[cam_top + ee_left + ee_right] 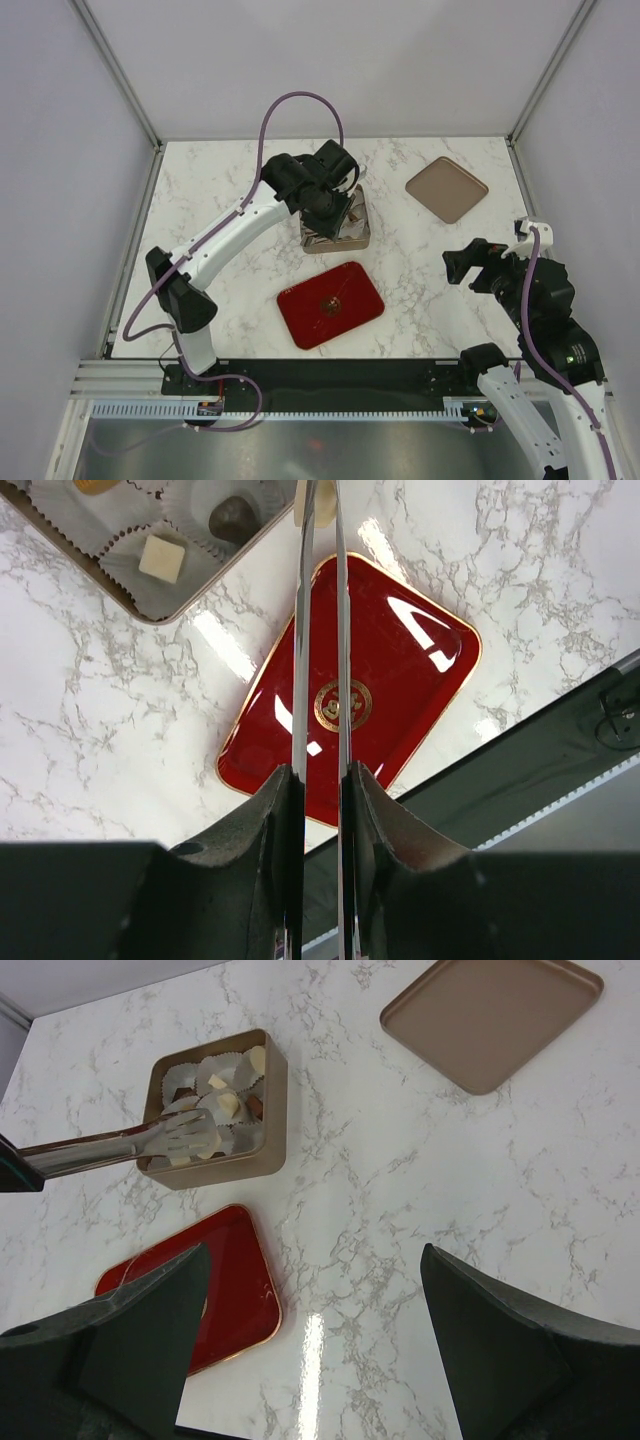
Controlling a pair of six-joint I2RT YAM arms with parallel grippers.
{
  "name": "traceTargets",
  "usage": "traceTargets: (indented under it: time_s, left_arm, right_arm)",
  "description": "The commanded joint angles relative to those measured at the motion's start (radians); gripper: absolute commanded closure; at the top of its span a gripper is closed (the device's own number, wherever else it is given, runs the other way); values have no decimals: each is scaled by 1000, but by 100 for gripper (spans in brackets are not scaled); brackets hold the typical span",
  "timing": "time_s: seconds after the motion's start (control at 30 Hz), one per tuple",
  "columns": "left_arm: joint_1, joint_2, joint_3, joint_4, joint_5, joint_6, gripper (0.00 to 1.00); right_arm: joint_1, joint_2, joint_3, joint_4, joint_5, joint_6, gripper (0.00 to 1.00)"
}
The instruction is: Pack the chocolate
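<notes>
My left gripper (pixel 335 205) is shut on a pair of metal tongs (pixel 320 630), whose blades run out between its fingers (pixel 285 810). The tong tips (pixel 190 1138) hover over the tan box (pixel 270 1100), which holds paper cups and chocolate. In the left wrist view I see a cream-white square (pixel 161 558) and a dark round piece (pixel 233 518) in cups. A cream piece (pixel 322 505) shows between the tong tips at the frame's top edge. More cream pieces (pixel 228 1103) show in the right wrist view. My right gripper (pixel 462 265) is open and empty, above bare table at the right.
The red tray (pixel 330 304) with a gold emblem lies in front of the box with nothing on it. The tan box lid (pixel 446 188) lies at the back right. White walls enclose the marble table (pixel 420 290).
</notes>
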Motion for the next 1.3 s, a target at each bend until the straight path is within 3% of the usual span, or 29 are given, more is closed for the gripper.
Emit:
traceTargets:
  time_s: [0.0,0.93,1.27]
  left_arm:
    - [17,14,43,69,59,61,71]
    - [66,123,-11,169,58,110,69]
    - [67,98,-65,167,71,110,59]
  right_arm:
    - [0,15,12,12,14,-11,5]
    - [-2,14,7,11,23,-12,5]
    - [-1,26,2,17,22,-14,5]
